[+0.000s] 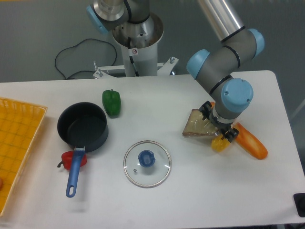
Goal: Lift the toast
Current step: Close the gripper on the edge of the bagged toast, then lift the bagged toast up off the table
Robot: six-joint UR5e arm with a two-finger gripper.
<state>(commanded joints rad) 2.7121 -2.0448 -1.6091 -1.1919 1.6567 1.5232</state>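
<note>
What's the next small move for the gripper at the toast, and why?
Probably a short move down, then closing on the toast. The gripper sits at the right edge of the toast, which is tilted with that edge up off the table, but the gripper is open and not holding it yet.
</note>
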